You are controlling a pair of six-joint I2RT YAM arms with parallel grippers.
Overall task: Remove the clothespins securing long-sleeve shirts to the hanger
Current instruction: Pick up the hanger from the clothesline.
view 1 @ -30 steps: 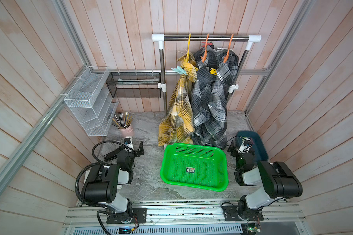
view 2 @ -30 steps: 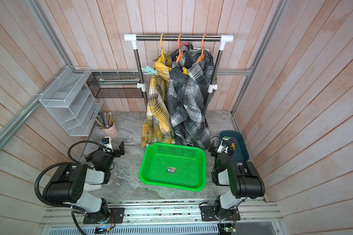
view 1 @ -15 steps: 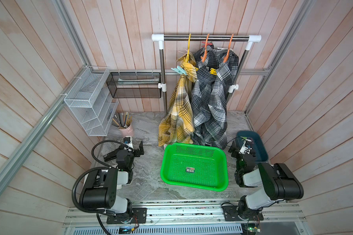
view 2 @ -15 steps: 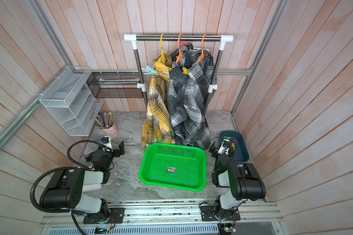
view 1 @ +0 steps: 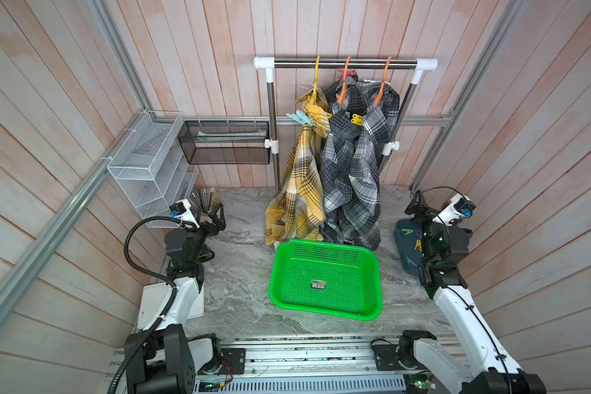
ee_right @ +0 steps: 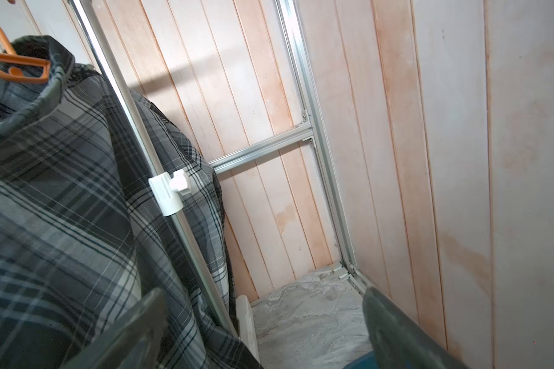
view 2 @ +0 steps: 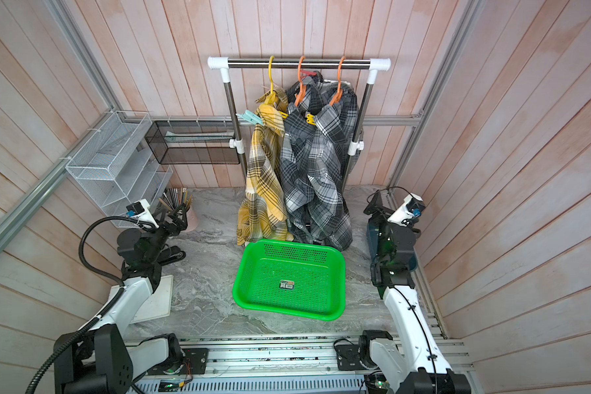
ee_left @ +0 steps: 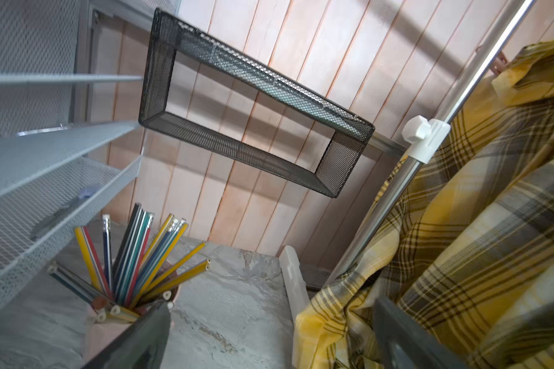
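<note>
On either side of the rack (view 1: 345,62), your left gripper (view 1: 215,218) and right gripper (view 1: 415,204) have lifted, both spread and empty, so the clothespins (view 1: 299,117) still pin the shirts (view 1: 348,170).

Light falls on me evenly from overhead, bright and soft. In both top views the green perforated plastic basket (view 1: 297,283) lays only a faint shadow on the grey marbled tabletop (view 1: 239,273). The shiny steel hanging rail (view 1: 362,62) carries a thin glare line, and the pale wooden wall planks (view 1: 65,102) splay outward toward the frame edges.

In my left wrist view the black mesh wall shelf (ee_left: 256,76) throws soft shadow bands on the planks. The fingers (ee_left: 135,342) of my left gripper (ee_left: 271,303) are dark blurs. My right gripper (ee_right: 263,290) blurs likewise, and the near grey plaid shirt (ee_right: 61,198) looks soft.
</note>
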